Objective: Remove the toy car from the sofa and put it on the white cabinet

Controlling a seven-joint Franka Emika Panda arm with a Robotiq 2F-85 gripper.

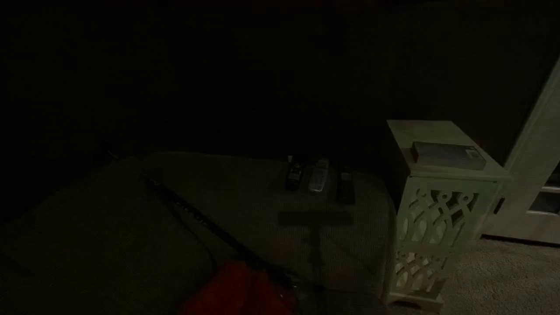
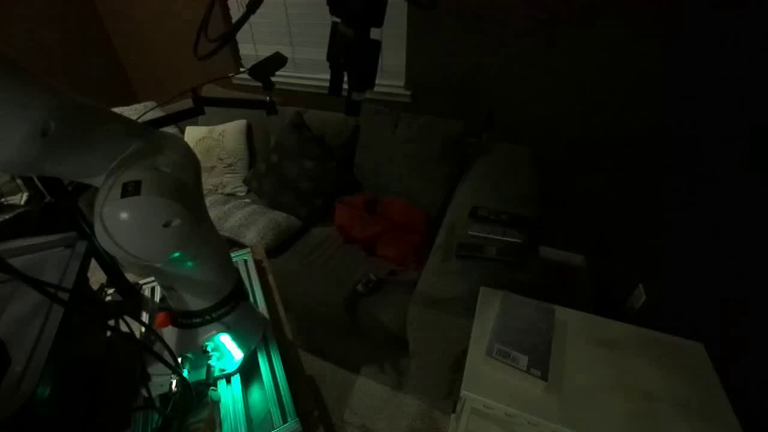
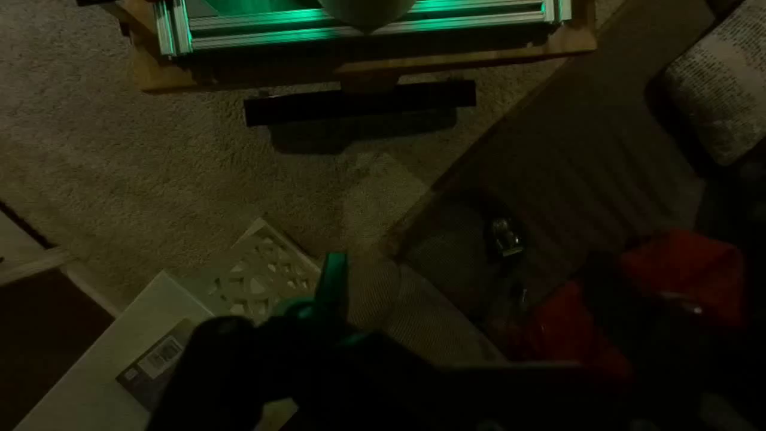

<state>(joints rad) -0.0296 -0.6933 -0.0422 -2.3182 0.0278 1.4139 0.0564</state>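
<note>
The room is very dark. A small toy car [image 2: 366, 284] with shiny parts sits on the seat of the grey-olive sofa [image 2: 324, 258]. The car also shows in the wrist view [image 3: 507, 236]; I cannot make it out in the other picture of the sofa [image 1: 245, 192]. The white cabinet [image 1: 437, 210] with lattice sides stands beside the sofa arm; its top shows in an exterior view [image 2: 630, 378] and the wrist view [image 3: 114, 365]. My gripper [image 2: 351, 99] hangs high above the sofa. In the wrist view it [image 3: 468, 257] looks open and empty, one finger green-lit, the other in shadow.
A flat dark box [image 2: 522, 336] with a barcode label lies on the cabinet top. Several remote-like devices [image 1: 319, 176] lie on the sofa arm. A red cloth or bag [image 2: 381, 225] lies behind the car. A long dark bar [image 1: 210, 223] slants across an exterior view.
</note>
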